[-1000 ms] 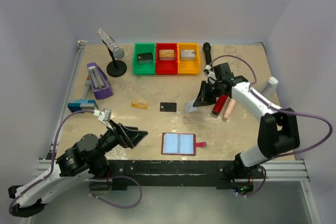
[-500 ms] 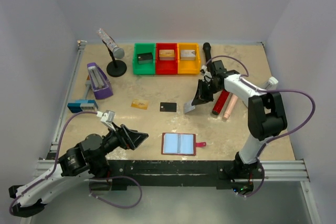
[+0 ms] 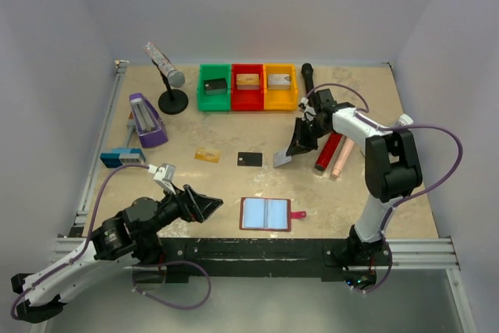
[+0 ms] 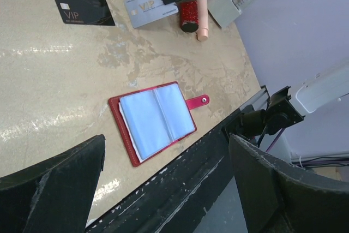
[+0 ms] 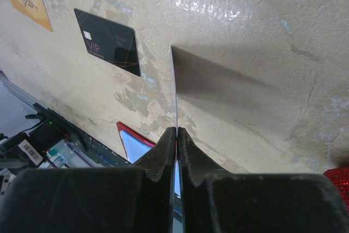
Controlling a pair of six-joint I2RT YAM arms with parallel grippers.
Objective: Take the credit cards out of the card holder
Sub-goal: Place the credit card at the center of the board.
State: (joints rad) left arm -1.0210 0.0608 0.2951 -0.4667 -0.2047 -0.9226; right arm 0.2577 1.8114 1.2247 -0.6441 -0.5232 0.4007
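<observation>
**Black fingers, white shells, purple cables**

Both arms are built from white shells and black joint housings. The left gripper has two broad, black, wedge-shaped fingers with rough, scuffed edges. Just behind them sits a small white block, and a purple cable runs back from it. The right gripper has matte black fingers that taper to narrow tips. Behind them a white link meets a bulky black joint, and a second purple cable runs alongside.

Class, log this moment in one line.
right gripper shut on silver card | left gripper open | gold card, black card on table | card holder open
</observation>
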